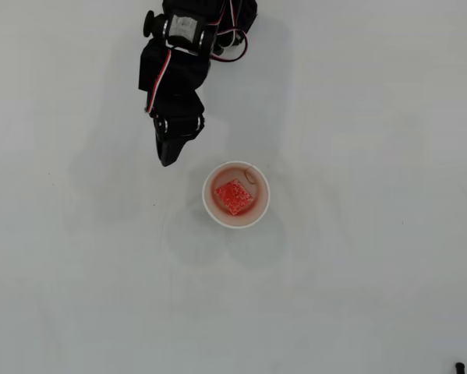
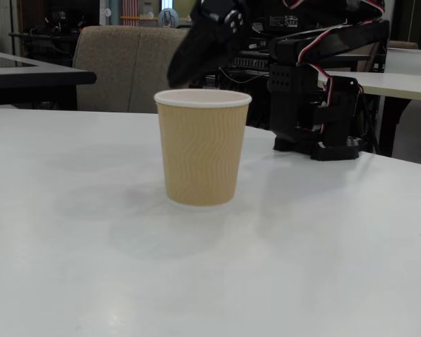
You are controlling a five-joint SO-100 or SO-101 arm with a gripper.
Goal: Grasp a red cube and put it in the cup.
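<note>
Below and right of the empty claw (image 1: 168,158), whose jaws were fully shut, the red cube (image 1: 233,197) was seen resting inside the cup (image 1: 214,209), so a clear upward retreat was judged best.

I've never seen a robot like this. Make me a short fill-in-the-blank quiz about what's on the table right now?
1. The red cube lies ____ the cup.
2. In the fixed view, the cup's ribbed outer wall is ____ in colour.
3. The cup stands ____, its opening facing up.
4. The gripper holds ____.

Missing words: inside; tan; upright; nothing
</note>
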